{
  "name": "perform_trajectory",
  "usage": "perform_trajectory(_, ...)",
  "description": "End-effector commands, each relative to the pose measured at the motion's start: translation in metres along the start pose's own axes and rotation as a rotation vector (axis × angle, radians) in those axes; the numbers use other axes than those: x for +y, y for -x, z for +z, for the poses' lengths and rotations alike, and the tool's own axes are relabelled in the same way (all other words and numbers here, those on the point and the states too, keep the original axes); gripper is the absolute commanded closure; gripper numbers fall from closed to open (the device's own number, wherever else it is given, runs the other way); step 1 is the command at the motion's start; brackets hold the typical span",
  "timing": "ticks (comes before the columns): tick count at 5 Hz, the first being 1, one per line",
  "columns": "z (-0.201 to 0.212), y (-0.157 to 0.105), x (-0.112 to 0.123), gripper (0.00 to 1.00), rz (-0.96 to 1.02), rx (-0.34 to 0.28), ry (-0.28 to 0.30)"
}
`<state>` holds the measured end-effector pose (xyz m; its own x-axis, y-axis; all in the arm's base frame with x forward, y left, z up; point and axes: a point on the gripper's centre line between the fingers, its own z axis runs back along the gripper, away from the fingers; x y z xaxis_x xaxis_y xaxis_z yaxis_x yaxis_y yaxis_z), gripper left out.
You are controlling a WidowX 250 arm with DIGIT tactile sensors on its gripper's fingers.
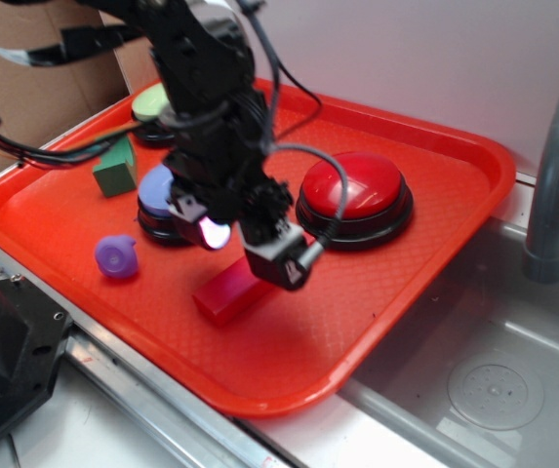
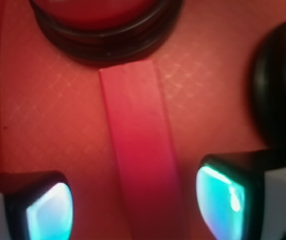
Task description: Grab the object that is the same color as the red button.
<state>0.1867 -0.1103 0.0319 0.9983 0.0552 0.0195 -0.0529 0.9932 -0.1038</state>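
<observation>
Red block (image 2: 140,150) is lying flat on the tray (image 1: 435,244), near the red button (image 1: 354,185), between the gripper's (image 2: 138,205) spread fingers (image 2: 220,197).

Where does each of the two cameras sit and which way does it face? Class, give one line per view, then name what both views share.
Exterior: set above and off to one side, looking down at the red tray beside a sink; the arm and gripper show.
Wrist: mounted on the arm, looking straight down between the two fingertips, spread either side of the red block.
Shared: the red block, the red button and the tray surface.
</observation>
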Motion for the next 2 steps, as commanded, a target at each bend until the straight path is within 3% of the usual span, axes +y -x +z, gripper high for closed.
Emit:
perform_trajectory(1, -0.0144, -0.0015, -0.0008, 0.0, 0.006, 0.0, -0.022)
perform_trajectory(2, -0.0146, 0.0005, -0.0015, 1.0, 0.031, -0.025, -0.013)
